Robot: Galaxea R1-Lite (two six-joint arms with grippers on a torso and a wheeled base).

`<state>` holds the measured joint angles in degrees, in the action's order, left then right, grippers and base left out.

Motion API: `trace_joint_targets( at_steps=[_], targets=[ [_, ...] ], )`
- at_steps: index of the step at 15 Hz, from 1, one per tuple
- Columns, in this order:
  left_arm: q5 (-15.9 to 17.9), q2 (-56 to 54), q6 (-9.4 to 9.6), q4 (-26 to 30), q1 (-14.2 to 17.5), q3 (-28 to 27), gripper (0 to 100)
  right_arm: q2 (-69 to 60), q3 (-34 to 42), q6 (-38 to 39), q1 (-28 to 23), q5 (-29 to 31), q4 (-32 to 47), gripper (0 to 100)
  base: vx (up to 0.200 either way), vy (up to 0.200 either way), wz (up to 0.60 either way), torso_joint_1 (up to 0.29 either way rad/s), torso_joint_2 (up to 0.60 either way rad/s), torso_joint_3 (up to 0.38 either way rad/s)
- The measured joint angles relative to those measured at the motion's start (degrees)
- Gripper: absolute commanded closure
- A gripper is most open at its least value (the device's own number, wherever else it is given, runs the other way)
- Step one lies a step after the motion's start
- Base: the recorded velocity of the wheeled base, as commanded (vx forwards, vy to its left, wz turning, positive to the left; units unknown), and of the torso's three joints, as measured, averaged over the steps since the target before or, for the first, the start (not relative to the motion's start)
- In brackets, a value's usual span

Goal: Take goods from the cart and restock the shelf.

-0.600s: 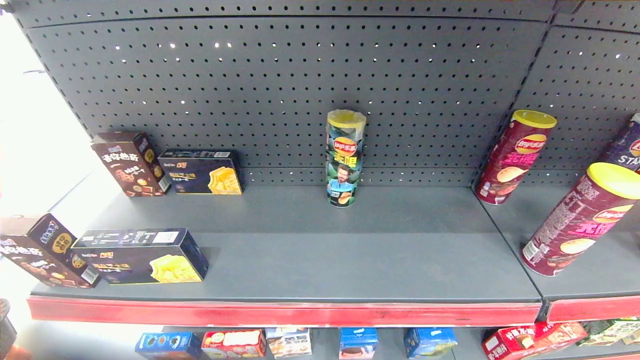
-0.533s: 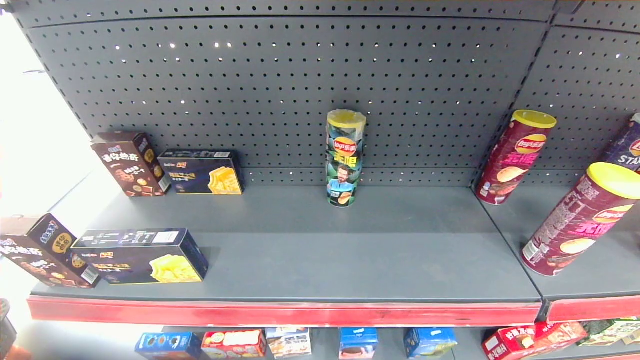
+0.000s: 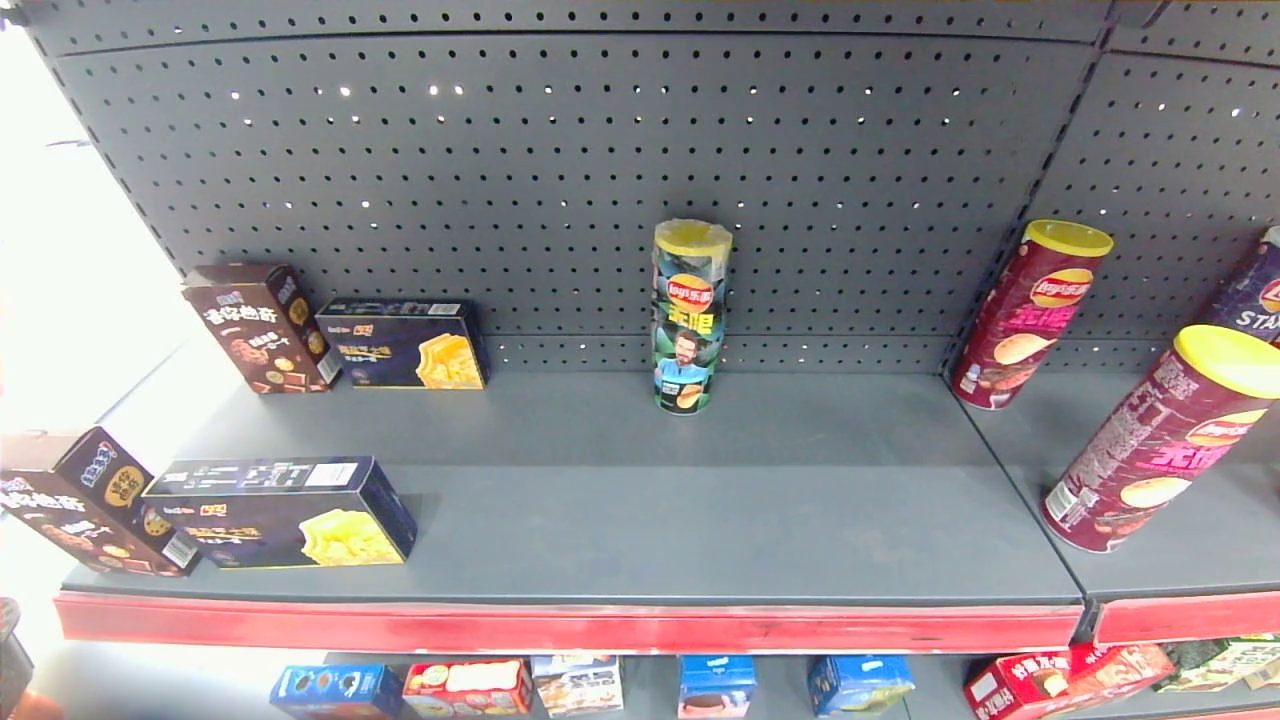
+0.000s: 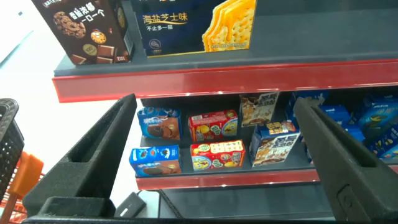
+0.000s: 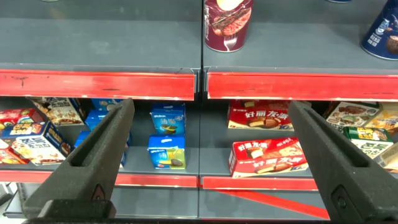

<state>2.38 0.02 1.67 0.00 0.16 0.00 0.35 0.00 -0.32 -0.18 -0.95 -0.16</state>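
Shelf [image 3: 640,500] is seen bare in the middle, with one chip can [image 3: 690,315] upright at the back wall. No goods are held: left gripper [image 4: 214,106] and right gripper [image 5: 212,107] are spread wide, empty, aimed at the lower tiers. Black mesh [image 4: 7,146], likely the cart, is seen beside the left gripper, so that arm is judged nearer.

Place: a shop.
Shown by: a grey shelf [image 3: 700,500] with a red edge, stocked with snack boxes [image 3: 402,346] and chip tubes [image 3: 688,320].
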Motion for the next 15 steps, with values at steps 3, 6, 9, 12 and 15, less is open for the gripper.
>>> trace_joint_targets(
  at_steps=[3, 6, 9, 12, 15],
  targets=[
    [0.0, 0.0, -0.01, 0.0, 0.0, 0.0, 0, 0.0, 0.0, 0.0, 0.0, 0.0, 0.0, 0, 0.0, 0.0, 0.2, 0.001, 0.0, 0.002],
    [0.0, 0.0, 0.0, 0.0, 0.0, 0.0, 0, 0.0, 0.0, -0.1, 0.0, 0.0, 0.0, 0, 0.0, 0.0, 0.6, -0.001, 0.01, 0.002],
    [0.0, 0.0, -0.01, 0.0, 0.0, 0.0, 0, 0.0, 0.0, -0.2, 0.0, 0.0, 0.0, 0, 0.0, 0.0, 0.6, 0.009, 0.01, 0.001],
    [0.0, 0.0, -0.01, 0.0, 0.0, 0.0, 0, 0.0, 0.0, -0.2, 0.0, 0.0, 0.0, 0, 0.0, 0.0, 0.6, -0.003, 0.0, 0.002],
    [0.0, 0.0, 0.0, 0.0, 0.0, 0.0, 0, 0.0, 0.0, -0.1, 0.0, 0.0, 0.0, 0, 0.0, 0.0, 0.6, 0.002, 0.01, 0.002]
  ],
)
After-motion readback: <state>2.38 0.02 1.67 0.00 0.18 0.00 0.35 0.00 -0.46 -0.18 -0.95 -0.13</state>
